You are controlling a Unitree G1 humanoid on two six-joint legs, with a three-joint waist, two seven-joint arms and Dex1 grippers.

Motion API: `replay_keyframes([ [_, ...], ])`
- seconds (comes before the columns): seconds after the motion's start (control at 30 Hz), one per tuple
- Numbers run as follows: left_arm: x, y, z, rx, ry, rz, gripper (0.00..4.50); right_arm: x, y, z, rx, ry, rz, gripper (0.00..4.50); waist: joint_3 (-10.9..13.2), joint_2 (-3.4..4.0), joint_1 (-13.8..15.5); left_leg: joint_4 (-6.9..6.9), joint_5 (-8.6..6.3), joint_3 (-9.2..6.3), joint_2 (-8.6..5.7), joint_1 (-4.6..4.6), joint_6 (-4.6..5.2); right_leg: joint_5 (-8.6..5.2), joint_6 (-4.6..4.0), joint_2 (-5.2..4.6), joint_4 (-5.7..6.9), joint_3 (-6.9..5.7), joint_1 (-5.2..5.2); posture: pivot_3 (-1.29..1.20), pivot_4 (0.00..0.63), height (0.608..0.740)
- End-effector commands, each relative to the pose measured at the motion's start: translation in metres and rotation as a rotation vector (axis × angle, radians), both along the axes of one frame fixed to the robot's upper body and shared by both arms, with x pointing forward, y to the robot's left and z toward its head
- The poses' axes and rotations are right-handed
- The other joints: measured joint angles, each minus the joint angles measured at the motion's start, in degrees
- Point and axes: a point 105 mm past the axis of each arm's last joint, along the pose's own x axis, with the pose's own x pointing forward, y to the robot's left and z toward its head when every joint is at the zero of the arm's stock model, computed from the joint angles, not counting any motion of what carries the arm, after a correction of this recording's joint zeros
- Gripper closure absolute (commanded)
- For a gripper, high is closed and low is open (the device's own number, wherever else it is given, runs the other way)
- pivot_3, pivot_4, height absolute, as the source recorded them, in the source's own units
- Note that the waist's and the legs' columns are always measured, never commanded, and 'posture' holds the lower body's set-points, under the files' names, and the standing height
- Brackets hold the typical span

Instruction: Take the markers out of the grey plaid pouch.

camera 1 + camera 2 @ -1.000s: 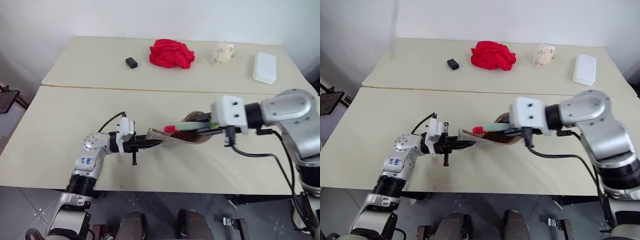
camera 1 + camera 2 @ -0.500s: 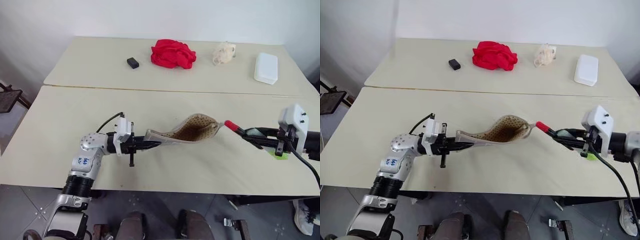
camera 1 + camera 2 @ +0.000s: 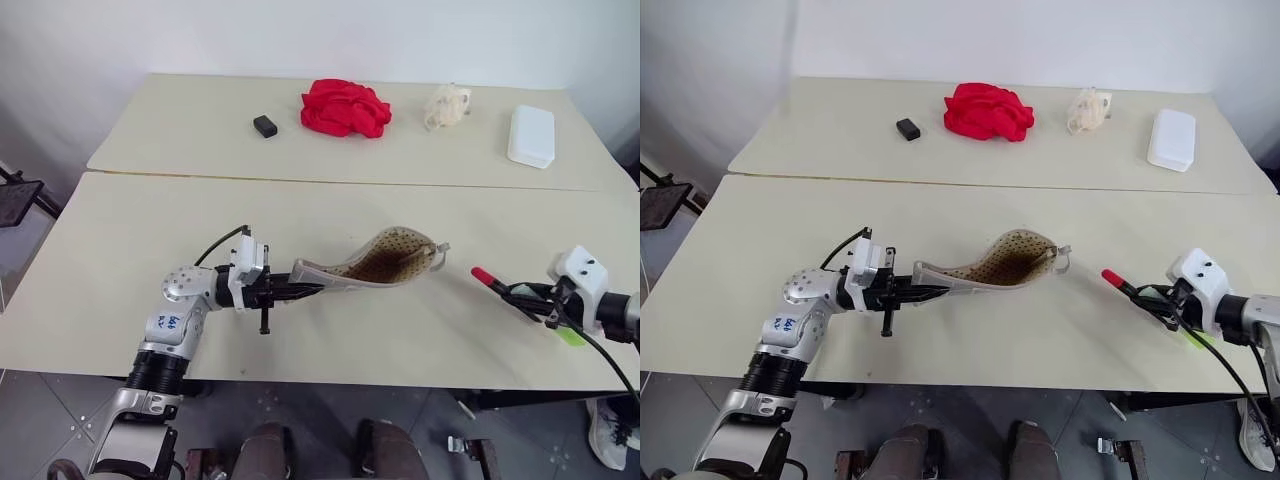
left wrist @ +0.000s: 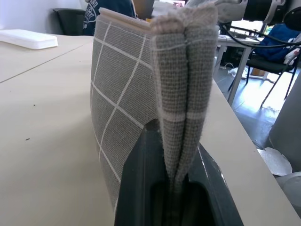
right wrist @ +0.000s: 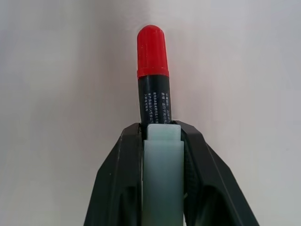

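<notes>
Grey plaid pouch (image 3: 375, 262) hangs clamped in the left hand (image 3: 312, 289); right hand (image 3: 518, 294) grips markers (image 3: 488, 278) well apart.

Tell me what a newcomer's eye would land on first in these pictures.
First, the grey plaid pouch, held up off the near table by one end in the shut left pincer, its dark mouth gaping toward the right. Next, the red-capped marker in the right pincer, low over the table's right edge, with a pale green marker clamped alongside. At the back, a bright red cloth on the far table.
</notes>
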Motion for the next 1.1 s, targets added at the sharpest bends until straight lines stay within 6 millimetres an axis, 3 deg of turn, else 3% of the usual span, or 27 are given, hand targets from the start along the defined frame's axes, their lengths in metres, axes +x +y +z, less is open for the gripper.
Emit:
replay_keyframes([
  [0.03, -0.007, -0.001, 0.011, -0.013, -0.040, -0.037, 4.50, -0.001, -0.011, -0.003, 0.026, 0.076, -0.066, 3.17, 0.0, 0.00, 0.1, 0.01, 0.00, 0.00, 0.00, 0.00, 0.00, 0.00, 0.00, 0.00, 0.00, 0.00, 0.01, 0.00, 0.150, 0.740],
  [0.1, -0.010, 0.001, 0.013, -0.012, -0.042, -0.049, 4.50, -0.006, -0.003, 0.001, 0.040, 0.079, 0.010, 2.61, 0.0, 0.00, 0.3, 0.01, 0.00, -0.04, 0.00, 0.00, 0.00, 0.00, 0.00, 0.00, 0.01, -0.02, 0.01, 0.00, 0.150, 0.740],
  [0.23, -0.010, 0.005, 0.015, -0.013, -0.069, -0.041, 4.50, 0.002, -0.001, 0.029, 0.053, -0.099, 0.032, 1.21, 0.0, 0.01, 0.1, -0.01, 0.00, 0.00, 0.00, -0.01, 0.00, 0.00, 0.00, 0.00, -0.01, -0.02, 0.00, 0.00, 0.150, 0.740],
  [0.33, -0.003, 0.012, 0.020, -0.057, -0.036, 0.018, 4.50, 0.008, 0.000, 0.056, 0.042, -0.292, 0.047, 0.18, 0.0, 0.01, 0.1, -0.01, 0.00, -0.01, 0.00, 0.00, -0.01, 0.00, 0.00, 0.00, 0.00, -0.01, 0.00, 0.00, 0.150, 0.740],
  [0.37, 0.001, 0.018, 0.023, -0.083, -0.005, 0.051, 4.50, 0.009, 0.004, 0.068, 0.030, -0.383, 0.067, 0.03, 0.0, 0.00, 0.1, -0.01, 0.00, -0.01, 0.00, 0.00, -0.01, 0.00, 0.00, 0.00, 0.01, -0.01, 0.00, 0.00, 0.150, 0.740],
  [0.53, 0.011, 0.047, 0.028, -0.173, 0.156, 0.186, 4.50, 0.005, 0.027, 0.089, 0.050, -0.494, 0.170, 0.03, 0.0, 0.01, -0.1, -0.03, 0.01, -0.03, 0.03, 0.01, -0.02, 0.00, 0.00, 0.01, 0.03, -0.01, -0.01, 0.00, 0.150, 0.740],
  [0.6, 0.013, 0.069, 0.026, -0.208, 0.252, 0.267, 4.50, -0.004, 0.053, 0.097, 0.114, -0.543, 0.278, 0.03, 0.0, 0.01, -0.1, -0.03, 0.01, -0.04, 0.04, 0.01, -0.02, 0.00, 0.00, 0.01, 0.03, -0.01, -0.01, 0.00, 0.150, 0.740],
  [0.7, 0.013, 0.096, 0.026, -0.275, 0.383, 0.370, 4.50, -0.017, 0.085, 0.093, 0.201, -0.503, 0.372, 0.03, 0.0, 0.01, -0.1, -0.06, 0.01, -0.09, 0.07, 0.02, -0.02, 0.00, 0.00, 0.03, 0.04, -0.02, -0.01, 0.00, 0.150, 0.740],
  [0.77, 0.017, 0.125, 0.030, -0.402, 0.478, 0.494, 4.50, -0.032, 0.111, 0.081, 0.245, -0.453, 0.464, 0.03, 0.0, 0.01, 0.0, -0.03, 0.01, -0.08, 0.06, 0.01, -0.02, 0.00, 0.00, 0.02, 0.04, 0.00, -0.01, 0.00, 0.150, 0.740],
  [0.87, 0.018, 0.156, 0.031, -0.528, 0.591, 0.621, 4.50, -0.043, 0.127, 0.069, 0.255, -0.421, 0.520, 0.03, 0.0, -0.01, 0.2, -0.01, 0.01, -0.16, 0.06, 0.00, -0.02, 0.00, 0.00, 0.01, 0.04, -0.02, 0.03, 0.00, 0.150, 0.740],
  [1.1, 0.017, 0.213, -0.004, -0.411, 0.590, 1.034, 2.45, -0.052, 0.143, 0.062, 0.342, -0.413, 0.532, 0.00, 0.0, -0.01, 0.0, -0.09, 0.00, -0.09, 0.03, 0.11, -0.03, -0.01, -0.01, 0.02, 0.04, 0.02, 0.05, 0.00, 0.150, 0.740],
])
